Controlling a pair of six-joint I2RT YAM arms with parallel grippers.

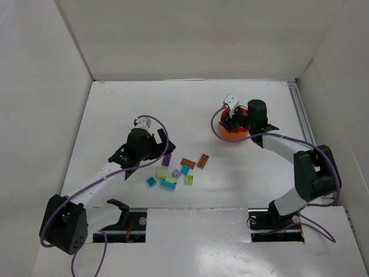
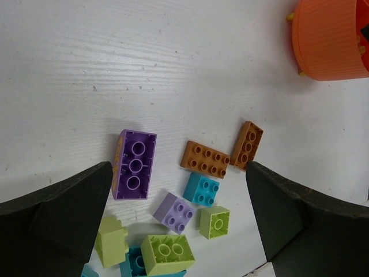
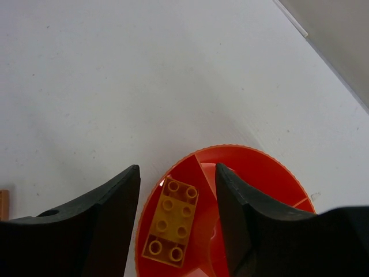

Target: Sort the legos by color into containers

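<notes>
Ten legos [image 1: 173, 173] lie loose at the lower middle of the top view: two brown bricks [image 2: 204, 159], three teal bricks [image 2: 201, 190], two lime bricks [image 2: 214, 221], one pale yellow-green brick [image 2: 112, 239], one purple brick [image 2: 134, 164] and one lilac brick [image 2: 174, 210]. One orange brick [image 3: 170, 222] lies flat in the single orange bowl [image 3: 265, 173], in its left compartment as the right wrist view shows it. The left gripper [image 2: 179, 170] hangs over the cluster with its jaws wide apart. The right gripper [image 3: 177, 167] hangs over the bowl, its jaws apart and holding nothing.

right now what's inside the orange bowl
One orange brick lies in a compartment of the bowl. The right fingers cover much of the rest, so anything there can't be seen.
</notes>
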